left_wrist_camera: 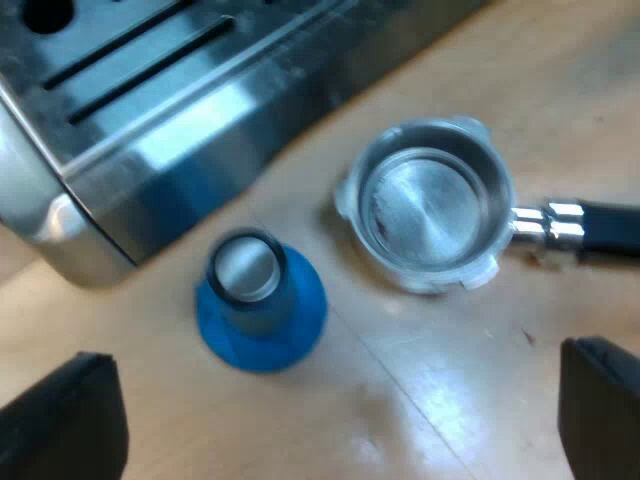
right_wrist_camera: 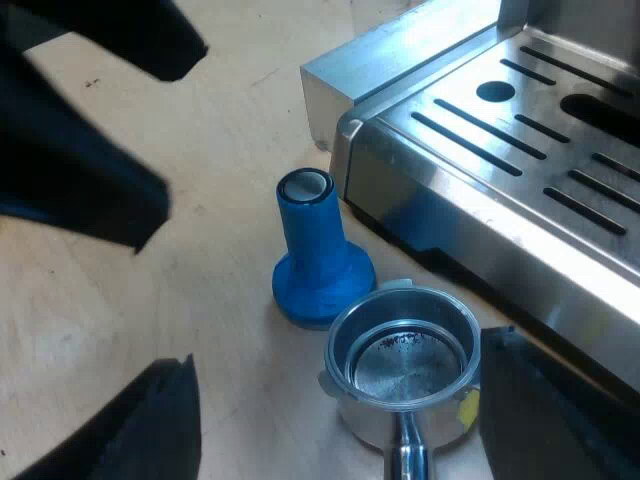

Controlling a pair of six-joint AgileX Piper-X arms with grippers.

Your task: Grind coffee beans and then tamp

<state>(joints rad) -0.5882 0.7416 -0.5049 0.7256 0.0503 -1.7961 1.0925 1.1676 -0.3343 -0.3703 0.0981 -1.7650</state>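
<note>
A coffee-making corner on a pale wooden surface (left_wrist_camera: 430, 390): a steel machine (right_wrist_camera: 385, 60) with a slotted drip tray (right_wrist_camera: 520, 150), a tamper (left_wrist_camera: 262, 300) and a holder (left_wrist_camera: 430, 205) beside it. Kitchen or lab, unclear.
</note>
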